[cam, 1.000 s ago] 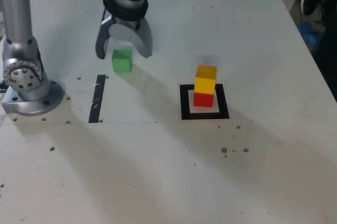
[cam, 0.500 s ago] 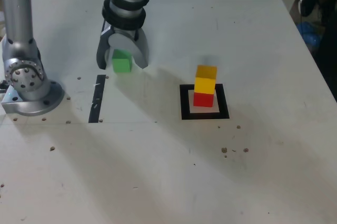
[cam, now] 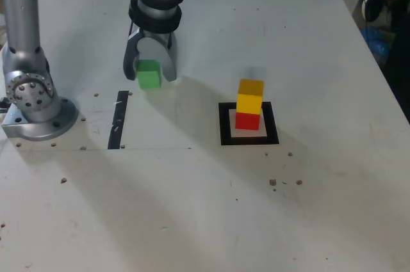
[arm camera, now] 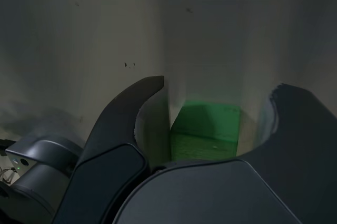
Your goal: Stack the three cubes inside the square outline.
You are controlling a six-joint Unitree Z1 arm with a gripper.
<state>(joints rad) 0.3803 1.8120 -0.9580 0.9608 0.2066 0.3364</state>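
A scuffed white table [cam: 192,208] is filling the scene. The gripper [cam: 149,77] is straddling the green cube [cam: 148,75], jaws narrowed around it; contact is unclear, its lower part hidden.

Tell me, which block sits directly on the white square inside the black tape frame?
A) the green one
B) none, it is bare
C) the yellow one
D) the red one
D: the red cube rests inside the square outline, with the yellow cube stacked on top of it, while the green cube lies apart, between the jaws.
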